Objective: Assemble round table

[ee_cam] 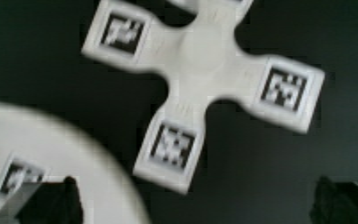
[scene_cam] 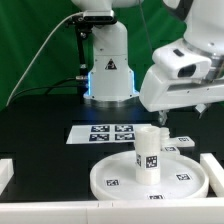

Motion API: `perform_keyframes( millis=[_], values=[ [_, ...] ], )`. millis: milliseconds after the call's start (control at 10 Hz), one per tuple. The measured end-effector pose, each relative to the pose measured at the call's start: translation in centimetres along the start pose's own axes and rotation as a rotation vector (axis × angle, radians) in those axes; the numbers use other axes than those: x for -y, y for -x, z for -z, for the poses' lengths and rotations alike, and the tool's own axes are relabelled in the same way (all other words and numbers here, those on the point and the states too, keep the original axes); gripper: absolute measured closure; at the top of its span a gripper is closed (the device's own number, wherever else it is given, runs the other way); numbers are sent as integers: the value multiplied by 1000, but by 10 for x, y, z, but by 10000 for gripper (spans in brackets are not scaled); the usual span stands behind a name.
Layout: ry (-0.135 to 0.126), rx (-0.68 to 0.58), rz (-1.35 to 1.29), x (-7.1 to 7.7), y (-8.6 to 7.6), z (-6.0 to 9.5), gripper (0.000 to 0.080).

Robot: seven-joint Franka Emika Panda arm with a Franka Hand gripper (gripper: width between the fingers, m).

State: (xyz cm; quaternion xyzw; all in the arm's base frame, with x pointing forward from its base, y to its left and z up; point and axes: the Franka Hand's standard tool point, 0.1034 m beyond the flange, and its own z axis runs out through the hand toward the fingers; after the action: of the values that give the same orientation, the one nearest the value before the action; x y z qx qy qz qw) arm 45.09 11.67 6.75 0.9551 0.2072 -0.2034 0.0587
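Gripper [ee_cam: 197, 198] hangs over the cross-shaped base [ee_cam: 202, 88], jaws spread wide, nothing between them. Both fingertips [ee_cam: 48, 195] show dark at the edge of the wrist view, well apart. The base lies flat on the black table [scene_cam: 40, 140], just beside the round disc [scene_cam: 105, 168]. In the exterior view only a sliver of it shows behind the post [scene_cam: 148, 155], toward that view's right. The post stands upright at the centre of the disc; whether it is seated fast there, I cannot tell.

Step in hand, as I judge it: fetching the base to cap the post.

How to do it well:
- Descend straight, one finger on each side of a single arm, not across the hub.
- Keep clear of the disc rim, which sits close to the nearest arm.
- Close on the arm's flat sides so the base lifts level.
- Raise it above the top of the post before moving across.

Count:
- disc, one
- post, one
- base, one, four arms; three tags readable in the wrist view, the fourth arm cut off at the edge
- marker board [scene_cam: 115, 130], one, behind the disc
- white border rails [scene_cam: 6, 170], one along the near edge and one at each side
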Motion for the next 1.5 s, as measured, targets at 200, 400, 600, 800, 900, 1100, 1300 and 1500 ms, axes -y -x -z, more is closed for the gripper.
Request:
perform_keyframes(
  millis=[200,400,600,800,900,1100,1300,1500],
  values=[
    [-8,135,-4,-1,3,2,151],
    [-3,259,-38,5,7,-17,151],
    [-7,452,-45,8,21,-30,151],
    [-6,536,-51,6,16,-33,151],
    [-7,531,-52,5,16,-32,151],
    [6,549,-98,5,16,-38,151],
    [22,615,-148,3,15,-47,151],
    [30,621,-172,3,14,-48,151]
  ],
)
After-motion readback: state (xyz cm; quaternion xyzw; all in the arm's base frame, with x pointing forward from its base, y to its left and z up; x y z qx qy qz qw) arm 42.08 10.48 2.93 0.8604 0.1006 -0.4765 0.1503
